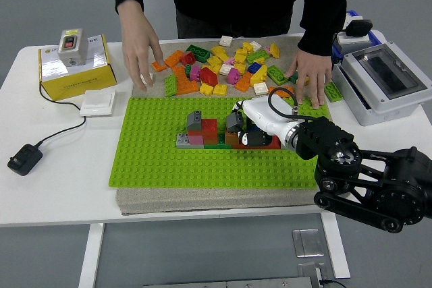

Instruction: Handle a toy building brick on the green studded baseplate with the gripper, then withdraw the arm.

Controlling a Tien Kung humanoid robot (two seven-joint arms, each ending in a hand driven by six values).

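Looking like a robotics lab: a white table (61, 187) is sitting on bare grey floor (40, 5), carrying a grey electrical enclosure (385, 82), a switch box (71, 46) and a power adapter (23, 158).

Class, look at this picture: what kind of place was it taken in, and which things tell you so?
Probably a robotics lab or test room: a black robot arm with a white hand works at a white table, a switch box and an electrical enclosure sit at its sides, and the floor is bare grey.
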